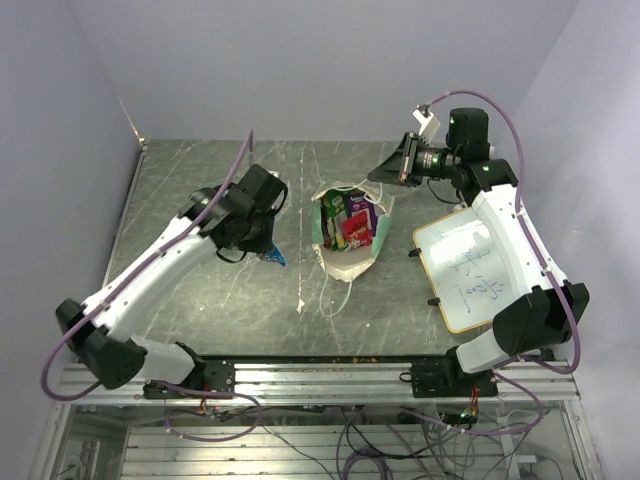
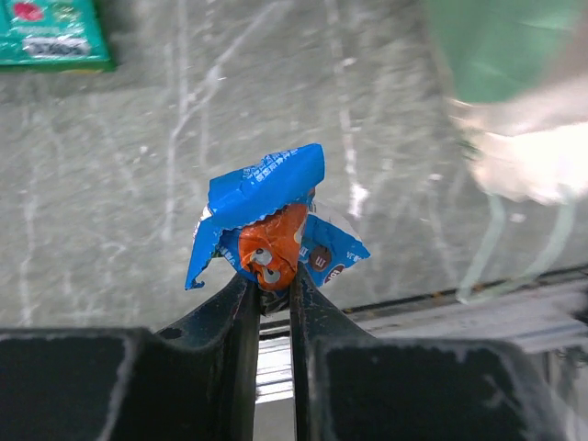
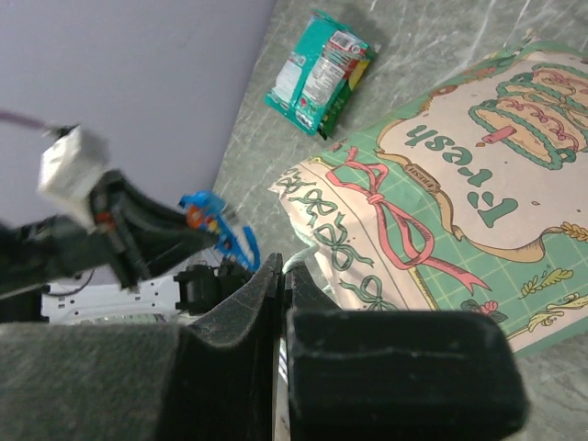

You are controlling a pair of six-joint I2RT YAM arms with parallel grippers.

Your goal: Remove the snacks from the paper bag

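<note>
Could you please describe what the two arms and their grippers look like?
Both the left arm and right arm have smooth white link shells joined by bulky black joint housings. A thin purple cable loops loosely along each. The left gripper and right gripper each have two flat black fingers that taper to narrow tips. A small white block sits by the right wrist.

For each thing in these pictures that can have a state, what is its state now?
left gripper: shut on blue packet.
blue packet: crumpled, held above the table.
right gripper: shut, seemingly on the handle of the bag.
bag: open.
snacks: inside the bag.
green packet: out of the bag, lying flat on the table.
whiteboard: lying flat, written on.
</note>
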